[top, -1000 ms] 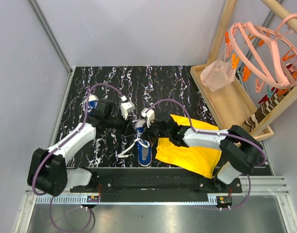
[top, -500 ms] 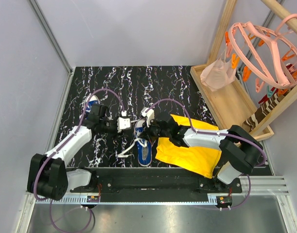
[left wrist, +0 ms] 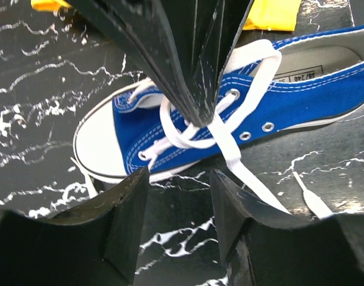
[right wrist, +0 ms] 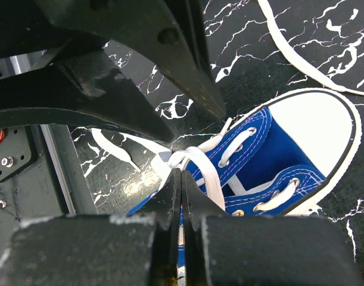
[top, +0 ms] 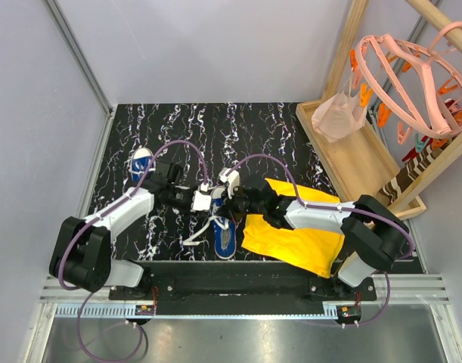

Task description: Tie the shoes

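The nearer shoe (top: pixel 224 240), small, blue, with a white toe cap, lies close to the front edge of a black marbled desk (top: pixel 276 128), heel toward the arms. A yellow cloth (top: pixel 295 242) lies just beside it on the right. Over its laced front, the right gripper (right wrist: pixel 180 174) has its jaws clenched on a white lace (left wrist: pixel 229 149) at the crossing. The left gripper (left wrist: pixel 180 176) hovers close by, jaws released, holding nothing. The second shoe (top: pixel 142 161) sits well apart, farther back on the left.

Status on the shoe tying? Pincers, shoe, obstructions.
Left pincer open beside the shoe. Right pincer shut on its lace, no bow yet. Second shoe sits apart. Yellow cloth alongside, not blocking.
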Tool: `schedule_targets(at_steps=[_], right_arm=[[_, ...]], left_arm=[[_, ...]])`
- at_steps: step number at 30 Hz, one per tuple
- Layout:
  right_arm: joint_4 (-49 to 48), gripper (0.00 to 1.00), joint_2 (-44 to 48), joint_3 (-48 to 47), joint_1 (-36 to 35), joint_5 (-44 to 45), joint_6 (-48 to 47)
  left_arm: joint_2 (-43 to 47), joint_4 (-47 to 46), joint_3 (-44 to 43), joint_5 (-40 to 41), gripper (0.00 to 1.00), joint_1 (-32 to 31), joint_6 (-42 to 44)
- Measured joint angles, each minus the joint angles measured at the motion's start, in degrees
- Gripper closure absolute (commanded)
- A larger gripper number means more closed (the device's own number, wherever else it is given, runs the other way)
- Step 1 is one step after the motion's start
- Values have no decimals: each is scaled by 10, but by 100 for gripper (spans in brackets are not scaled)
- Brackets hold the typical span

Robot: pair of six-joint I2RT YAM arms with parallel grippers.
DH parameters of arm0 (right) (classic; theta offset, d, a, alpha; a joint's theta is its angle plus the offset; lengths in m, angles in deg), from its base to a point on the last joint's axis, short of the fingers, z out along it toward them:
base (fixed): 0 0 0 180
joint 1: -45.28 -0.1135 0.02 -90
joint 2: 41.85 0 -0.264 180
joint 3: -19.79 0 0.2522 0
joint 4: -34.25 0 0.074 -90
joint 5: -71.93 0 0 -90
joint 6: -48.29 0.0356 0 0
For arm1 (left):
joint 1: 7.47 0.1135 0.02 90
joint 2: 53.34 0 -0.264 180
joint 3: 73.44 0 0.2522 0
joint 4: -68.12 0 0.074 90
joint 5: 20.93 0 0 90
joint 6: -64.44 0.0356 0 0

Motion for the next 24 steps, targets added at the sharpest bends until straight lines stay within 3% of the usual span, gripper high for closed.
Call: schedule_targets(at_steps=[11, 14, 15, 17, 24], right_arm=[[0, 100, -1, 0, 0, 0, -2], [0, 100, -3, 0, 0, 0, -2], [0, 100, -3, 0, 0, 0, -2], [0, 100, -5, 0, 0, 0, -2], [0, 100, -5, 0, 0, 0, -2]], left_arm=[[-26, -3, -19, -4, 49, -30, 34], [-34, -4, -25, -4, 58, -38, 35], [-37, -4, -27, -4, 66, -39, 36], [-41, -5, -30, -4, 70, -39, 36], [-49, -4, -40, -3, 65, -41, 43]])
